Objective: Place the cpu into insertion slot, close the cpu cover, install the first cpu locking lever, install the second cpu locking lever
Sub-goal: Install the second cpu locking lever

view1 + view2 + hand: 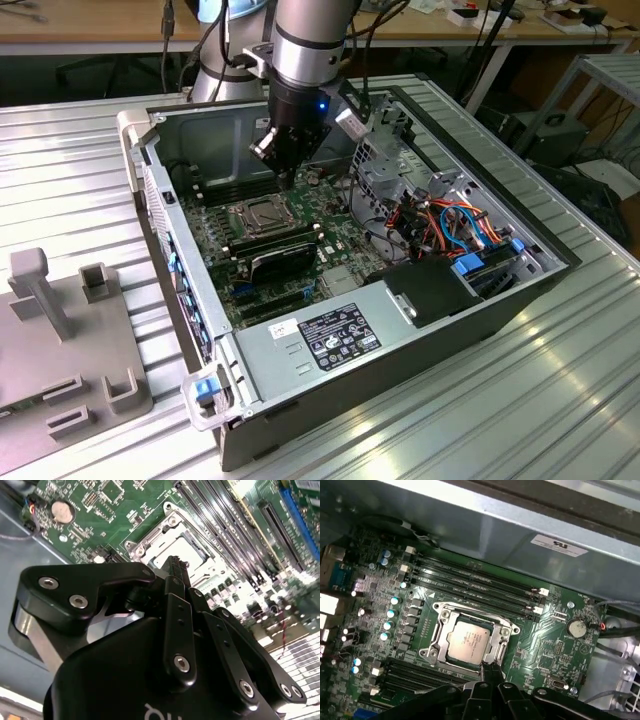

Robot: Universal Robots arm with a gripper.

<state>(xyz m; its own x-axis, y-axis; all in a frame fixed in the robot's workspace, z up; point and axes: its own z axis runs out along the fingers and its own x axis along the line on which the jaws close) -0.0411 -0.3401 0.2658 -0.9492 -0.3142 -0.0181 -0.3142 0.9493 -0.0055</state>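
My black gripper (490,674), fingers together and empty, hangs just above one edge of the silvery framed cpu cover (498,641), seemingly down flat around the silvery-tan square cpu (466,641).

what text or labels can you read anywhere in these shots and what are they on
None of it can be read as words.
Power supply label: rows of print and marks, too small to read.
White sticker on the case wall: dark marking, too small to read.
cpu top: faint lines of print, not legible.
Gripper body: white letters, cut off at the picture's edge.
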